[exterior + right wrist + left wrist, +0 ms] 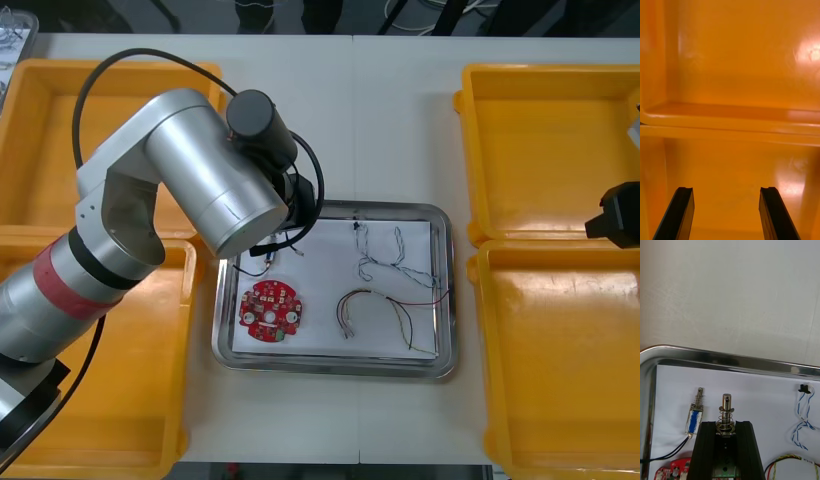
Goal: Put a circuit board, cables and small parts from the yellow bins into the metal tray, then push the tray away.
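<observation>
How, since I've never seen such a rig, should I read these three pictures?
It is a two-armed robot at a table. The front view looks down from above; the other two come from a camera on each wrist. The metal tray sits between yellow bins and holds a red circuit board, a blue and white cable, a red and yellow cable and a small metal part with a blue body. The left hand, over the tray, is shut on a second small metal part. The right hand hangs open above the right-side bins.
</observation>
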### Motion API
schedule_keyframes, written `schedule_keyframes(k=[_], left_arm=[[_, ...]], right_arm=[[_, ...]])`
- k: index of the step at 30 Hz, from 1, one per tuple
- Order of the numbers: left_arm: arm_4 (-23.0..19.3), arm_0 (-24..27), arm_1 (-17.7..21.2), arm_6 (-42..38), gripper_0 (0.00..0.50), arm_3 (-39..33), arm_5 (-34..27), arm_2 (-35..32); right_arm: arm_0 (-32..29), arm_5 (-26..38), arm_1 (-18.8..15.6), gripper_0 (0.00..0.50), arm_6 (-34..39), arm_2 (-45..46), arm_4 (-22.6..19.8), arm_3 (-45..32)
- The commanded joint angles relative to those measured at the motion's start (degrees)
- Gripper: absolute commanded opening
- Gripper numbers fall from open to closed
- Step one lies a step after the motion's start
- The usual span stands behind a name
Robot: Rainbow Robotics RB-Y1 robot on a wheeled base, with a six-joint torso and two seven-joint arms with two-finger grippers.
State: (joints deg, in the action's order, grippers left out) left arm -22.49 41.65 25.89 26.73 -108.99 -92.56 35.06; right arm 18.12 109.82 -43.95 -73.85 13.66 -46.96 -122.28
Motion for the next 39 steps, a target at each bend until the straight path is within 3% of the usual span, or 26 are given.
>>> schedule_keyframes(k=[1, 8, 13, 15, 17, 19, 32, 39], left_arm=[[1.75, -0.08, -1.98, 2.63, 0.0, 2.82, 3.62, 3.43], [2.1, -0.08, -2.33, 1.39, 0.0, 7.47, 9.51, 6.95], [2.46, -0.08, -2.42, -0.01, 0.0, 7.91, 10.39, 8.09], [2.37, -0.08, -2.42, -0.54, 0.111, 7.74, 10.39, 8.27], [2.37, -0.08, -2.42, -1.07, 0.38, 7.39, 10.39, 8.27], [2.37, -0.08, -2.42, -1.42, 0.5, 7.12, 10.39, 8.27], [2.54, -0.08, -2.33, -2.47, 0.5, 5.72, 10.3, 8.27], [3.07, 0.01, -1.01, -1.77, 0.5, 2.82, 6.26, 7.12]], right_arm=[[-4.41, 0.18, -2.36, 0.5, 1.78, 3.66, 0.38, -1.91], [-5.47, 0.18, -2.19, 0.5, 2.04, 4.97, 1.0, -1.99], [-6.87, 0.18, 0.45, 0.5, 1.34, 8.23, 0.29, -1.91], [-6.87, 0.18, 1.42, 0.5, 1.25, 8.84, 0.29, -1.91], [-6.96, 0.18, 1.85, 0.5, 1.6, 8.84, 0.38, -1.91], [-7.14, 0.18, 2.03, 0.5, 1.43, 8.75, 0.64, -1.91], [-7.4, 0.18, 2.56, 0.5, 1.16, 8.93, 0.12, -2.35], [-7.49, 0.18, 2.47, 0.5, 1.08, 8.93, -0.06, -2.52]])
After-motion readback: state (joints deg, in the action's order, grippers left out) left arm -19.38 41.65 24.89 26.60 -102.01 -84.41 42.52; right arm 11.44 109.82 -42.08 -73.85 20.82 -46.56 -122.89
